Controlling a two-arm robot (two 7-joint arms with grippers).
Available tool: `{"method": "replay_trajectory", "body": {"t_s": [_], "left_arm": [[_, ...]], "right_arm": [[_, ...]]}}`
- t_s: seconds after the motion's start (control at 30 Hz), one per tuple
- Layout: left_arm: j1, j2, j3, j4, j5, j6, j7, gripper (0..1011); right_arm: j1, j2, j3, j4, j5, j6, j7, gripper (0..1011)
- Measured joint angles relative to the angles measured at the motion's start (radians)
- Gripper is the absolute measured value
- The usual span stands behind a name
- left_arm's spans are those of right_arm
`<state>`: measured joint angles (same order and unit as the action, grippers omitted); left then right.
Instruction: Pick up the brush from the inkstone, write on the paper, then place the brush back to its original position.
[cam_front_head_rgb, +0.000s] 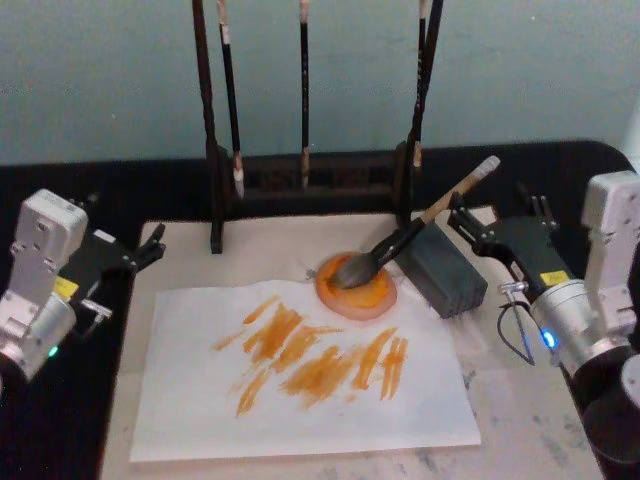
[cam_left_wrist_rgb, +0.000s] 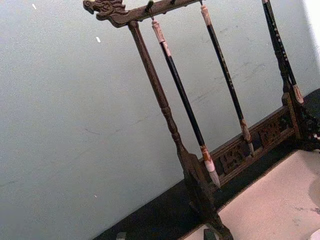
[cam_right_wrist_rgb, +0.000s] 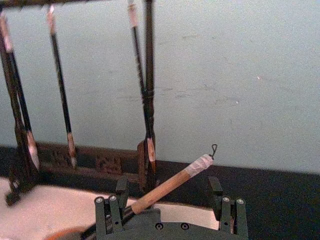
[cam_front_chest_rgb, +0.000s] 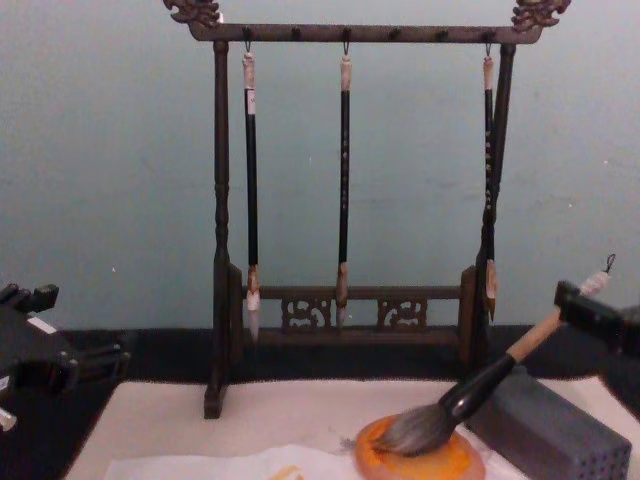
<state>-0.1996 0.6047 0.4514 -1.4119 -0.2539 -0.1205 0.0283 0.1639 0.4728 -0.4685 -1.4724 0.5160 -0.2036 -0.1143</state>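
Resting bristles-down in the inkstone (cam_front_head_rgb: 356, 286), the brush (cam_front_head_rgb: 405, 240) leans back over the grey block (cam_front_head_rgb: 443, 268), its handle rising up and to the robot's right so the white wrapped end points at the right gripper (cam_front_head_rgb: 462, 219). Right wrist view: the handle runs diagonally between the 2 spread fingers (cam_right_wrist_rgb: 216, 189), wrapped end and small loop well past them; the jaws stand wide on either side with no contact seen, so the brush is not gripped. Chest view agrees: the right gripper (cam_front_chest_rgb: 583, 304) sits at the upper part of the handle, near the wrapped end. Left gripper (cam_front_head_rgb: 150, 247) is parked at the left edge of the mat (cam_front_head_rgb: 270, 240), well apart from the brush; it is open. The paper (cam_front_head_rgb: 300, 400) lies in front of the inkstone, touching or slightly under its near rim, and already carries many orange strokes. Judgement: writing looks done and the brush looks back at rest, so the next move likely only needs the right gripper drawn back toward the robot, away from the handle, without knocking it. Count: 1 large brush, 1 inkstone, 1 sheet of paper, 1 grey block, 1 rack (cam_front_chest_rgb: 350, 33), 3 thin brushes (cam_front_chest_rgb: 344, 180) hanging from it.
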Motion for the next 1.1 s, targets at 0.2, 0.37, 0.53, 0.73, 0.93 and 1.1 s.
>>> {"method": "replay_trajectory", "body": {"t_s": [0.2,0.37,0.53,0.73,0.93,1.1], "left_arm": [[0.0,0.0,0.0,0.0,0.0,0.0,0.0,1001],[0.0,0.0,0.0,0.0,0.0,0.0,0.0,1001],[0.0,0.0,0.0,0.0,0.0,0.0,0.0,1001],[0.0,0.0,0.0,0.0,0.0,0.0,0.0,1001],[0.0,0.0,0.0,0.0,0.0,0.0,0.0,1001],[0.0,0.0,0.0,0.0,0.0,0.0,0.0,1001]], "right_arm": [[0.019,-0.008,-0.033,0.047,-0.135,-0.013,-0.039,1000],[0.026,-0.021,-0.039,0.078,-0.179,-0.012,-0.046,1000],[0.027,-0.031,-0.035,0.09,-0.196,-0.006,-0.048,1000],[0.027,-0.031,-0.034,0.091,-0.198,-0.004,-0.048,1000],[0.026,-0.031,-0.035,0.09,-0.197,-0.004,-0.048,1000],[0.026,-0.03,-0.035,0.09,-0.197,-0.005,-0.048,1000]]}}
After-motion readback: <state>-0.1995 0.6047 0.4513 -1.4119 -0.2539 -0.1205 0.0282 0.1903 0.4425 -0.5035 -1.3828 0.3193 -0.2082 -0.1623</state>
